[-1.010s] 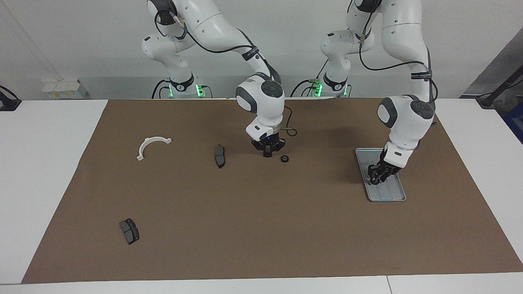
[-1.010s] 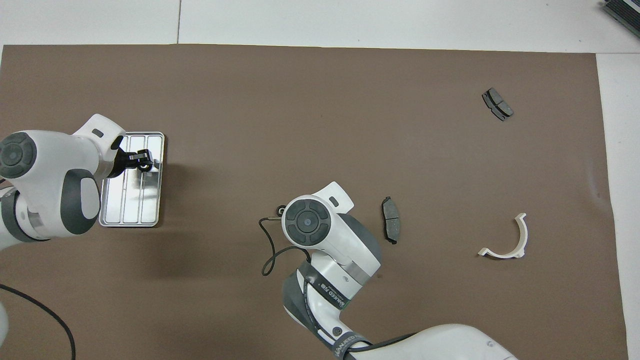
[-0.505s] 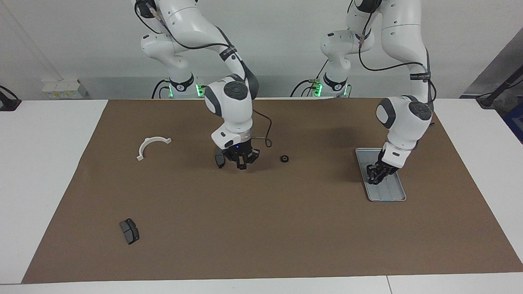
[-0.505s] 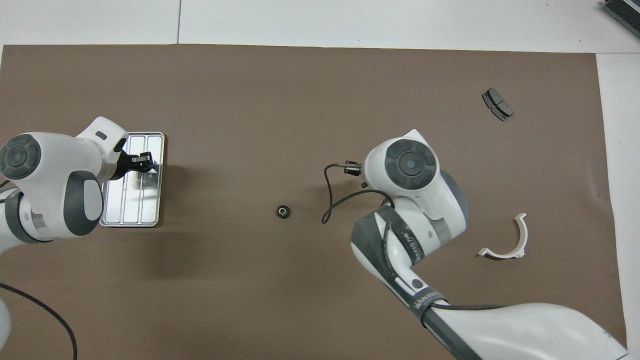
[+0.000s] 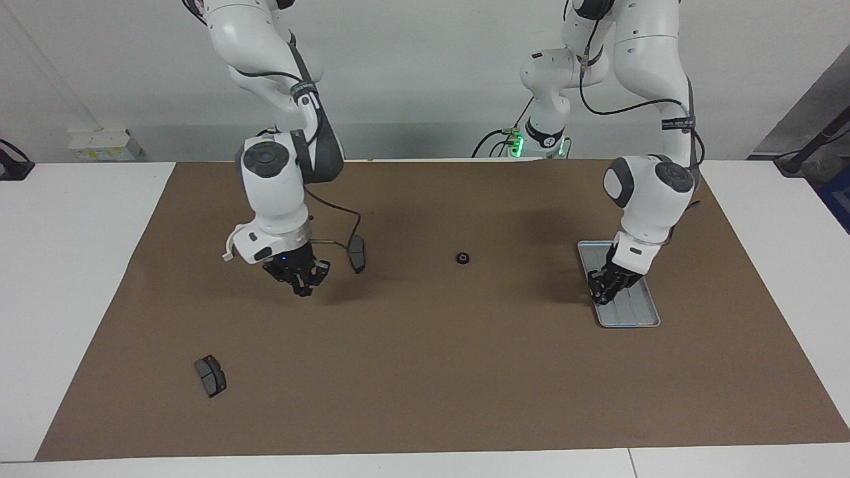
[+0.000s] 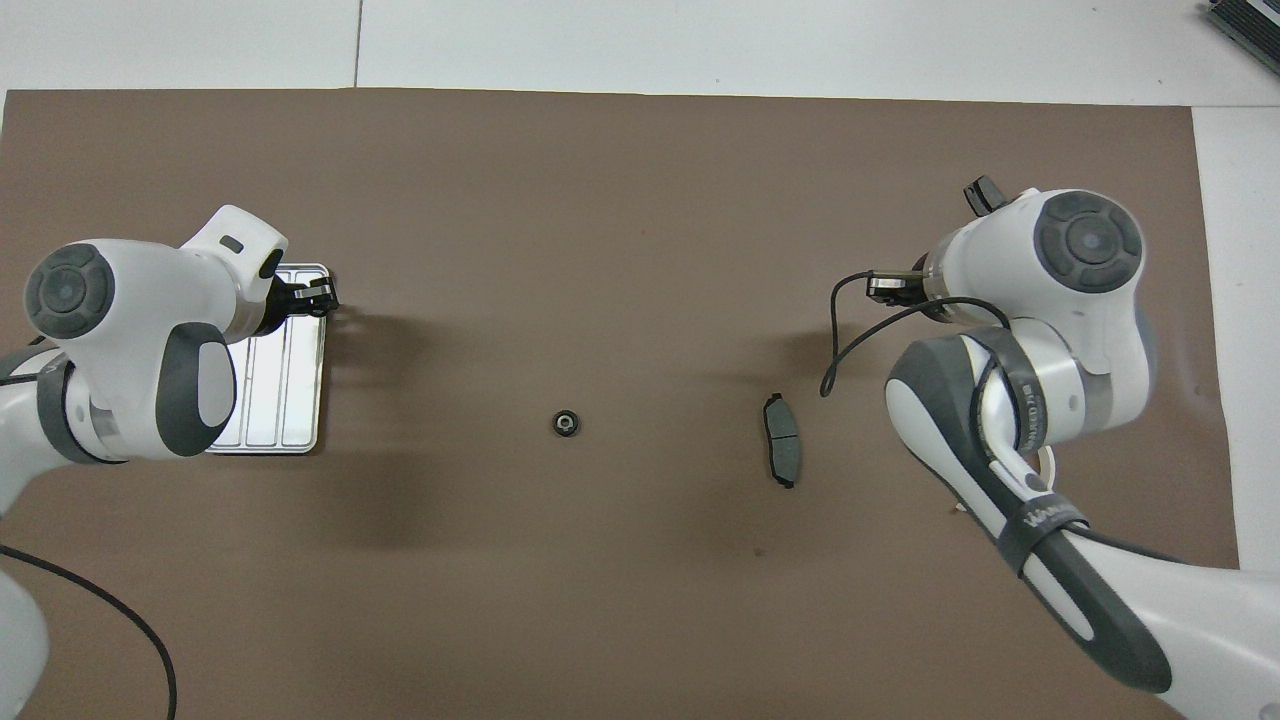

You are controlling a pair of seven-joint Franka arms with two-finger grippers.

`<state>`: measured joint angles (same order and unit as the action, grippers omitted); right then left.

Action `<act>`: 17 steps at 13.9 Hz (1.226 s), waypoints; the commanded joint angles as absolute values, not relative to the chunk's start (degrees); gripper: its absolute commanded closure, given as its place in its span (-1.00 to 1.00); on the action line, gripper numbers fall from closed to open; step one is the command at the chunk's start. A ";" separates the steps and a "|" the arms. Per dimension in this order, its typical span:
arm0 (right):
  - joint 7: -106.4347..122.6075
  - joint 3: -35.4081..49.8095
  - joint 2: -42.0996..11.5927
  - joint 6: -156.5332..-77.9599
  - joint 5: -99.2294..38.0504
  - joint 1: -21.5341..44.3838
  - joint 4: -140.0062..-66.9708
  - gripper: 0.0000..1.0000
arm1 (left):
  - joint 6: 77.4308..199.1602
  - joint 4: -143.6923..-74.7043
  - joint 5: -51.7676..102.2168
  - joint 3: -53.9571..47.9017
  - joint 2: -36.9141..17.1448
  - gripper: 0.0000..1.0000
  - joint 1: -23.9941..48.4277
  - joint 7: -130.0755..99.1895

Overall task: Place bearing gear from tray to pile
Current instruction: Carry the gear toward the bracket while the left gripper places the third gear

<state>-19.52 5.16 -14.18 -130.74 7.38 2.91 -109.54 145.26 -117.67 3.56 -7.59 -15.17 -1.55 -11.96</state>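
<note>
The silver tray (image 5: pixel 634 312) (image 6: pixel 290 390) lies at the left arm's end of the mat. My left gripper (image 5: pixel 605 290) (image 6: pixel 318 297) hangs low over the tray's edge, shut on a small dark bearing gear. Another black bearing gear (image 5: pixel 463 257) (image 6: pixel 567 423) lies alone mid-mat. The pile is scattered at the right arm's end: a brake pad (image 5: pixel 357 254) (image 6: pixel 782 452), a second pad (image 5: pixel 210 376) (image 6: pixel 985 192), and the white half-ring bracket (image 5: pixel 228 252) (image 6: pixel 1045 460), mostly hidden by my right arm. My right gripper (image 5: pixel 299 279) is nearly shut over the mat between bracket and first pad.
A brown mat (image 5: pixel 425 398) covers the white table (image 5: pixel 73 279). A black cable (image 6: pixel 850 335) loops from the right wrist. A dark object (image 6: pixel 1245 25) sits off the mat at a table corner.
My right gripper has swung from beside the mid-mat gear, past the brake pad, toward the bracket. My left gripper has shifted over the tray toward its edge that faces the middle of the table.
</note>
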 commanded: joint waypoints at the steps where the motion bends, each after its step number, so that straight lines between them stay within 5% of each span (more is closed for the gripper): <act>1: -13.21 5.98 -13.09 -130.69 7.21 -2.09 -110.83 1.00 | 141.34 -114.26 3.78 -7.12 -15.65 0.75 2.79 -19.04; 5: -7.48 6.06 -13.27 -130.78 7.21 -7.03 -110.74 1.00 | 141.42 -114.52 3.78 -6.86 -15.21 0.75 14.57 -36.01; 17: 3.60 5.98 -14.15 -131.57 3.34 -12.57 -110.83 1.00 | 142.73 -119.00 3.78 -7.03 -14.06 0.66 32.41 -49.47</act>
